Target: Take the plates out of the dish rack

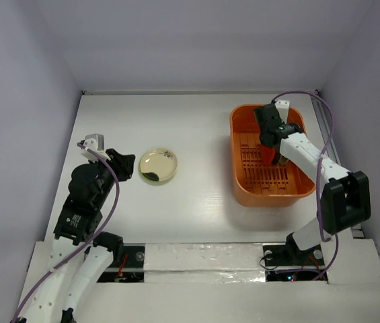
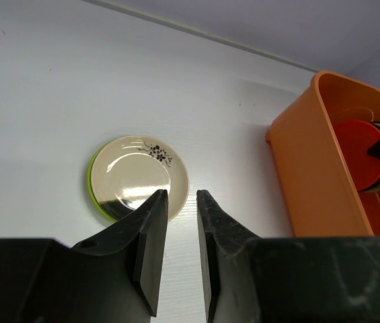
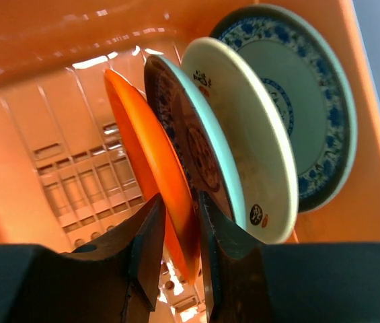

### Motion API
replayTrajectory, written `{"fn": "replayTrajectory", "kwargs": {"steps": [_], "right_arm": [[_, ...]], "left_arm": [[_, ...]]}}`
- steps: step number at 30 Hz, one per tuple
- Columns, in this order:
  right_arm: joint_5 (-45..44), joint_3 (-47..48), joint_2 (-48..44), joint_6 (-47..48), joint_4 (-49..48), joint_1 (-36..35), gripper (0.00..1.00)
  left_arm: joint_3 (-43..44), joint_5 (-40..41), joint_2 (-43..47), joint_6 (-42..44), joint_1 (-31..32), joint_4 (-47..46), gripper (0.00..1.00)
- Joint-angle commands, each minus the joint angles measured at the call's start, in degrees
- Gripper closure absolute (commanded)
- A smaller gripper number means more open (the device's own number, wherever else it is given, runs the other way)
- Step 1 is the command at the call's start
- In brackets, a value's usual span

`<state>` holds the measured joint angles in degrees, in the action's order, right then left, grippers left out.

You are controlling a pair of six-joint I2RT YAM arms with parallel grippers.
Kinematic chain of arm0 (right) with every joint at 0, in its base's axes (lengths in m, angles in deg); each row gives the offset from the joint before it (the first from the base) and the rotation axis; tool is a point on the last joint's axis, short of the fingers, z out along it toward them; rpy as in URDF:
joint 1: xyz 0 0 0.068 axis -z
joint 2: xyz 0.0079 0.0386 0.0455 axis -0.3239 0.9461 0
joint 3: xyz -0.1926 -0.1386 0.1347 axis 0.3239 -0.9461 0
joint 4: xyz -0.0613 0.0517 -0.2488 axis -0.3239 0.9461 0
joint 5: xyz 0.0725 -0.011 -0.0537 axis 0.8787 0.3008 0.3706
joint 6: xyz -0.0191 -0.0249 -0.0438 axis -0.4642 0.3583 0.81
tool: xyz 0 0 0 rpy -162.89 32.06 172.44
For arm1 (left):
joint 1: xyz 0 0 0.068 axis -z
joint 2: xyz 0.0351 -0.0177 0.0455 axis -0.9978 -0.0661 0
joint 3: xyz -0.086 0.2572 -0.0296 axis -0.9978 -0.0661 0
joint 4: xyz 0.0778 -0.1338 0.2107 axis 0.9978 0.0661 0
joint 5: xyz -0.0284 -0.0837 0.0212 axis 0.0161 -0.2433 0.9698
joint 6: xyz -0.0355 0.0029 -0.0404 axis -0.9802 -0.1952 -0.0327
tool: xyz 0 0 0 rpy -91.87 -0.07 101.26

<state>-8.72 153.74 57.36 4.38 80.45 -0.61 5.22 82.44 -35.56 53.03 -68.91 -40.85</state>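
Gripping red-orange plate (image 3: 150, 161) rim, right gripper (image 3: 181, 225) inside dish rack (image 3: 42, 40).

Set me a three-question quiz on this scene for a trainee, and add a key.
1. How many plates stand in the dish rack?
2. True or false: the left hand holds a plate.
3. Which plate do the fingers of the right hand straddle? A the red-orange plate; B the blue-patterned one; C the cream one.
Key: 1 four; 2 false, it is empty; 3 A.
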Motion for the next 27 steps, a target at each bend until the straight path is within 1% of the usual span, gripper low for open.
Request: {"fn": "replayTrajectory", "kwargs": {"steps": [1,6,8,11,15,16,21,27], "right_arm": [[-2.0,1.5,1.3,1.6,-1.2,0.3,0.70],[-1.8,3.6,2.4,2.6,-0.2,0.3,0.76],[-1.8,3.8,2.6,3.3,0.0,0.3,0.86],[-1.7,4.8,1.7,4.2,0.7,0.3,0.96],[-2.2,7.0,-0.3,6.0,2.4,-1.0,0.98],[-2.6,7.7,-0.7,6.2,3.0,-1.5,1.00],[-4.6,11.2,-4.0,8.0,6.5,-2.6,1.00],[-5.3,15.3,-8.3,7.8,9.3,-4.6,1.00]], "left_arm": [[-0.1,0.1,-0.3,0.0,0.4,-1.5,0.79],[-0.1,0.1,-0.1,0.1,0.4,-1.5,0.78],[-0.1,0.1,0.0,0.1,0.4,-1.6,0.78],[-0.1,0.1,0.0,0.1,0.4,-1.6,0.78],[-0.1,0.1,0.1,0.3,0.4,-1.9,0.78],[-0.1,0.1,0.1,0.3,0.4,-1.9,0.78],[-0.1,0.1,0.5,0.3,0.4,-1.8,0.78],[-0.2,0.1,0.6,0.2,0.4,-1.8,0.78]]}}
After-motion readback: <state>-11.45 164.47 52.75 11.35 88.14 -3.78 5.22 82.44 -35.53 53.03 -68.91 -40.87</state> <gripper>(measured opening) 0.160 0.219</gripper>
